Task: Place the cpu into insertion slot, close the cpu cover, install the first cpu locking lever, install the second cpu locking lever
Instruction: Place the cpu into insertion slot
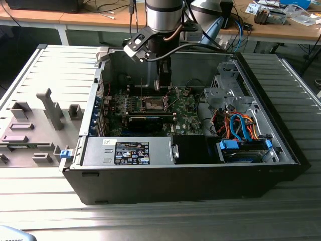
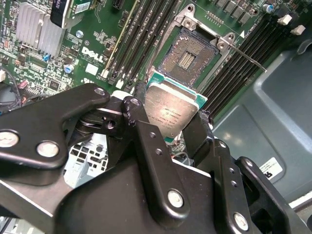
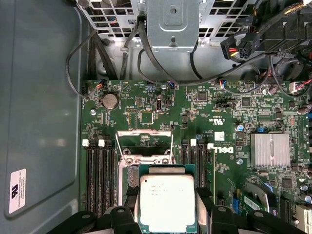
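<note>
Exterior view: an open computer case (image 1: 200, 165) lies on a ribbed metal desk (image 1: 150, 221). The robot arm (image 1: 163, 15) reaches down into it. Its gripper (image 1: 163, 83) hangs just above the green motherboard (image 1: 185, 108), near the insertion slot (image 1: 154, 104).

Second wrist view: two black fingers (image 2: 151, 146) clamp the cpu (image 2: 170, 113) by opposite edges, its silver top facing the camera. The cpu is above and apart from the insertion slot (image 2: 187, 58), which is uncovered with its contact field exposed. A thin locking lever (image 2: 248, 57) juts out beside the slot.

First wrist view: the cpu (image 3: 167, 202) sits gripped between the fingers (image 3: 130, 202). The silvery cpu cover (image 3: 145, 132) appears raised just beyond it, between rows of memory slots (image 3: 100, 175).
</note>
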Controlling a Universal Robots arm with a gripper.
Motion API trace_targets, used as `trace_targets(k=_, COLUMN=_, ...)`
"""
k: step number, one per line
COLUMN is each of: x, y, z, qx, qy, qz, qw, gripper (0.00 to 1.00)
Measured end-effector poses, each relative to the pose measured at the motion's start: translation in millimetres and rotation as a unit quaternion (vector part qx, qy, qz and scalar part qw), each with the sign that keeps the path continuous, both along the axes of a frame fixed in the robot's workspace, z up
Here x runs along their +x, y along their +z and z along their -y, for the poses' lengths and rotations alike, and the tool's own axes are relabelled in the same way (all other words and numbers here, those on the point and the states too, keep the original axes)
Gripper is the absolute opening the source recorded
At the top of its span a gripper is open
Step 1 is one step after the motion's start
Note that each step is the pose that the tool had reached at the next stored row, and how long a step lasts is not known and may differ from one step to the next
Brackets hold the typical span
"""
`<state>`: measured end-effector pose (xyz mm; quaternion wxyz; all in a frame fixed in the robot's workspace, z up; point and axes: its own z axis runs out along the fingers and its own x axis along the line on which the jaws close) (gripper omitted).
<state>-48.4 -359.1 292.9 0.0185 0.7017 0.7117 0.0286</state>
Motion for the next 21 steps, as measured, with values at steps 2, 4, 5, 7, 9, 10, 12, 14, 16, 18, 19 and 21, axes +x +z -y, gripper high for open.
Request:
trace_targets(k=2, x=0.0, y=-0.5, z=0.0, qx=0.0, qy=0.0, qz=0.0, qw=1.0, gripper=0.55)
trace_targets(k=4, x=0.0, y=-0.8, z=0.0, qx=0.0, qy=0.0, qz=0.0, qw=1.0, gripper=0.55)
trace_targets(k=5, x=0.0, y=-1.1, z=0.0, qx=0.0, qy=0.0, qz=0.0, qw=1.0, gripper=0.55)
trace_targets(k=7, x=0.0, y=-1.5, z=0.0, qx=0.0, qy=0.0, qz=0.0, qw=1.0, gripper=0.55)
trace_targets(k=9, x=0.0, y=-1.9, z=0.0, qx=0.0, qy=0.0, qz=0.0, qw=1.0, gripper=0.55)
trace_targets(k=10, x=0.0, y=-2.0, z=0.0, qx=0.0, qy=0.0, qz=0.0, qw=1.0, gripper=0.55)
trace_targets(k=12, x=0.0, y=-2.3, z=0.0, qx=0.0, qy=0.0, qz=0.0, qw=1.0, gripper=0.55)
trace_targets(k=14, x=0.0, y=-2.7, z=0.0, qx=0.0, qy=0.0, qz=0.0, qw=1.0, gripper=0.55)
trace_targets(k=16, x=0.0, y=-3.2, z=0.0, qx=0.0, qy=0.0, qz=0.0, qw=1.0, gripper=0.55)
trace_targets(k=18, x=0.0, y=-3.5, z=0.0, qx=0.0, qy=0.0, qz=0.0, qw=1.0, gripper=0.55)
trace_targets(k=19, x=0.0, y=-3.6, z=0.0, qx=0.0, qy=0.0, qz=0.0, qw=1.0, gripper=0.55)
trace_targets(k=21, x=0.0, y=-4.0, z=0.0, qx=0.0, qy=0.0, qz=0.0, qw=1.0, gripper=0.55)
